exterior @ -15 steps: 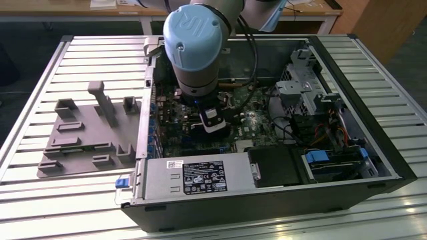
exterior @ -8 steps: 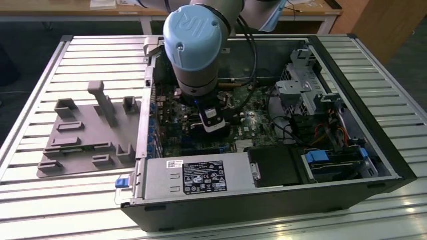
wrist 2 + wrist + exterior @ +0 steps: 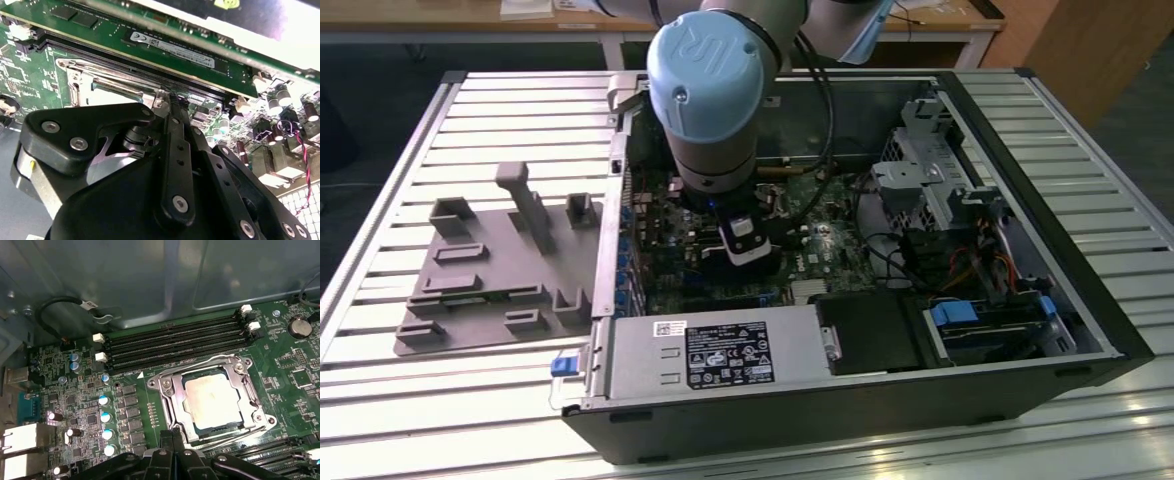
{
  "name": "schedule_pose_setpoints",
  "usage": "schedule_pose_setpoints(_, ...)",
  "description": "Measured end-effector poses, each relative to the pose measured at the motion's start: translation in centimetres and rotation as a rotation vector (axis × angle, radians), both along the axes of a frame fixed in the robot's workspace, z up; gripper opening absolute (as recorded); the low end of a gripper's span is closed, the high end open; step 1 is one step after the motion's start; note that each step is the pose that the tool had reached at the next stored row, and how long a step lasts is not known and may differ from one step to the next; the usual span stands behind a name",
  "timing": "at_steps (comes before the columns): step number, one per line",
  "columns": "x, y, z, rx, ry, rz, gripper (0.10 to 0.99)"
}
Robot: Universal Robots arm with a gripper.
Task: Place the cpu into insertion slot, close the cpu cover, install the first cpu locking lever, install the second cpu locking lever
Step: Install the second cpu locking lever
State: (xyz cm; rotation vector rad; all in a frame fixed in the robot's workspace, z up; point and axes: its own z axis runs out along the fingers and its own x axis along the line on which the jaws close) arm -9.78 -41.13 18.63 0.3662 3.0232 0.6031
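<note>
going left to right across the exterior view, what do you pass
grey fixture plate → robot arm's pale blue joint above the green motherboard → silver drive cage → blue-tabbed drive

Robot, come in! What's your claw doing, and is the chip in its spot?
Black claw low at socket edge. Pale silver-beige square chip seated, thin silver metal frame cover down around it. Nothing blocking.

"DELL" legible on motherboard, labels unreadable
</note>
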Motion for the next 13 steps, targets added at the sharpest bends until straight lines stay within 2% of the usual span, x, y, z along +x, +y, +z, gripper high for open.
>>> schedule_pose_setpoints(8, 0.0, 0.04, 1.3, -0.004, 0.0, 0.0, 0.102)
schedule_pose_setpoints(11, 0.0, 0.08, 1.87, -0.017, -0.0002, 0.0, 0.102)
schedule_pose_setpoints(13, 0.0, 0.09, 2.12, -0.036, 0.0, 0.0, 0.102)
